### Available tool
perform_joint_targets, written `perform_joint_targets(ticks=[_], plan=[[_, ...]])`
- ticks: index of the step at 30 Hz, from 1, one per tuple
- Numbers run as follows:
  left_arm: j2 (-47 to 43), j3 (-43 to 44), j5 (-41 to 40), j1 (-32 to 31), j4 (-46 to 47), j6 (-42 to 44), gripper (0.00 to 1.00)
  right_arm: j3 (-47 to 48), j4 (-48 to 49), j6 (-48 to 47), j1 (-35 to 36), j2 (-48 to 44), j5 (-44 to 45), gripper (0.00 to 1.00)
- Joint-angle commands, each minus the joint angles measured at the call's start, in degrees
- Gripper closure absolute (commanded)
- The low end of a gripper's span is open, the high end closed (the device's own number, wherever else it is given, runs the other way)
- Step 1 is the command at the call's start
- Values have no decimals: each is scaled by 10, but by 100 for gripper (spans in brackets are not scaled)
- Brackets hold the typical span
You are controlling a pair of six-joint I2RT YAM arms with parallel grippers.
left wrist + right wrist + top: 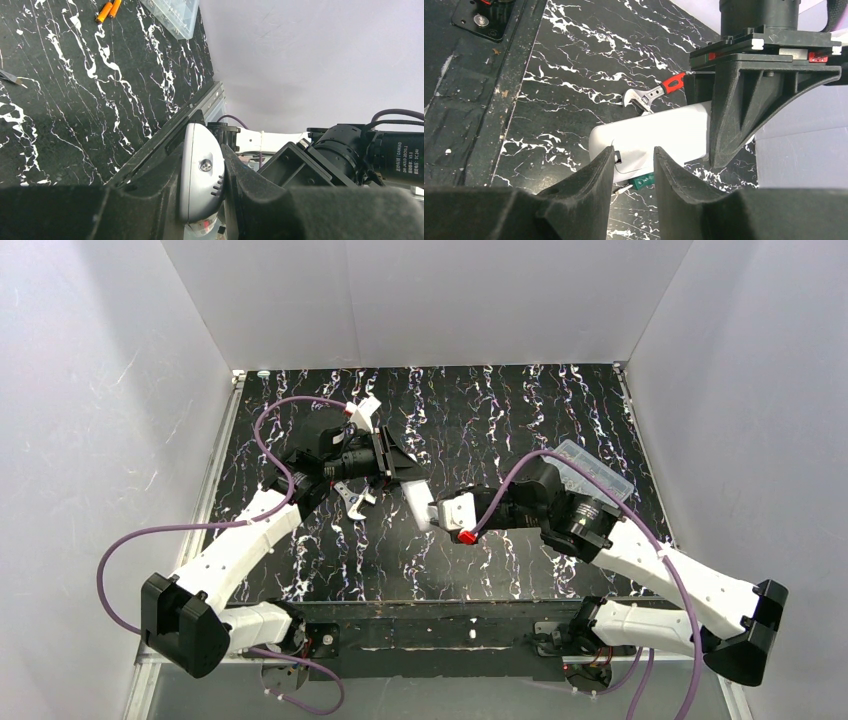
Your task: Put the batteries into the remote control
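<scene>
Remote control (pixel 415 502) sits mid-frame in the top view, clamped tight in the left tool (pixel 202 195), probably steadied for loading. The right tool (pixel 633 156), half open and empty, faces its end. Batteries (pixel 108 9) wait on the bench (pixel 500 420), right side.

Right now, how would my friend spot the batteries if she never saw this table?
Start at the black marbled table and find the clear plastic box near its right edge. Just beside the box, on the bare tabletop, lie the batteries: two little sticks side by side, the only orange things there.
</scene>
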Motion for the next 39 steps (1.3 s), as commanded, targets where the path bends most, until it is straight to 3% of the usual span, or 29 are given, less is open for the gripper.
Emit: perform_joint_targets(ticks=[1,39], plan=[[-3,28,53,-6,18,-13,100,-6,35,-24,-1,-15,37,59],[-1,22,58,-6,22,-16,100,-26,73,-22,-1,-40,66,60]])
